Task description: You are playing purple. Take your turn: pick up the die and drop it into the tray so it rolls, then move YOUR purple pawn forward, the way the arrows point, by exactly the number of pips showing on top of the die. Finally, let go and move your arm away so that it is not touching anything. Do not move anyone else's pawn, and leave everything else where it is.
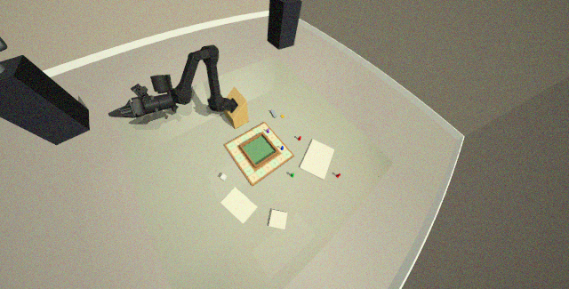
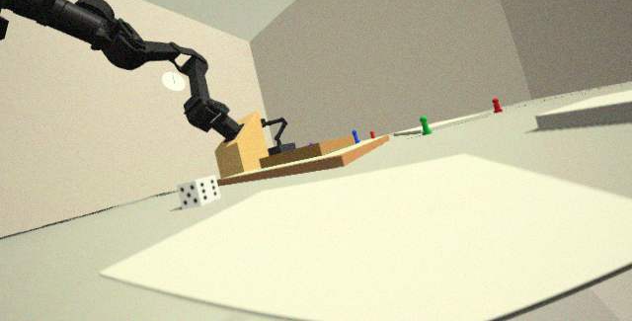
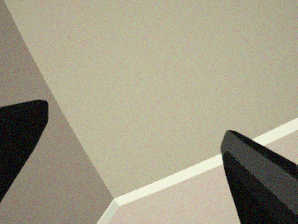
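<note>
The gripper [image 1: 116, 112] stands wide open and holds nothing. The die [image 1: 222, 176] lies well away from it, beside the board [image 1: 284, 158], on which the purple pawn [image 1: 267, 131] stands.

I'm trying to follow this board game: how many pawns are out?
5. Purple and blue on the board; green and two red off it. Smaller ones may be hidden.
</note>
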Controlling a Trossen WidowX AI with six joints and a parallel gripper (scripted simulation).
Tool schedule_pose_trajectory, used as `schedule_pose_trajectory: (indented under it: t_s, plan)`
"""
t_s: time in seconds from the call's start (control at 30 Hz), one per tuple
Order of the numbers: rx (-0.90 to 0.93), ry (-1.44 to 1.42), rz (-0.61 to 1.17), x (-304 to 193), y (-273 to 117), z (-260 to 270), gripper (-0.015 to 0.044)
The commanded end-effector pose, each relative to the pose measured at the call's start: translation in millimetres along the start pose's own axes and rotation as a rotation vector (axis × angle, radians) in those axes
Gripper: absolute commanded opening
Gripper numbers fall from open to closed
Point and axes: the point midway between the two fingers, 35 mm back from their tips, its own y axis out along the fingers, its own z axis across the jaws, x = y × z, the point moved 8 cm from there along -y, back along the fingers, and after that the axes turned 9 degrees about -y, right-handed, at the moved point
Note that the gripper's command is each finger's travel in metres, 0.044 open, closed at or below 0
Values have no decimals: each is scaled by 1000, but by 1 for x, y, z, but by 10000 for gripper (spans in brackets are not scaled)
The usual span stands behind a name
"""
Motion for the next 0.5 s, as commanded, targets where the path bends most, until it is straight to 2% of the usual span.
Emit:
schedule_pose_trajectory:
  t_s: [0.0,0.13,0.3,0.47]
  plan:
    - [-2,-4,10,-2,1,0,374]
    - [-24,-90,222,-41,14,3,275]
    - [3,-246,542,-101,20,14,275]
    - [112,-444,870,-160,9,32,275]
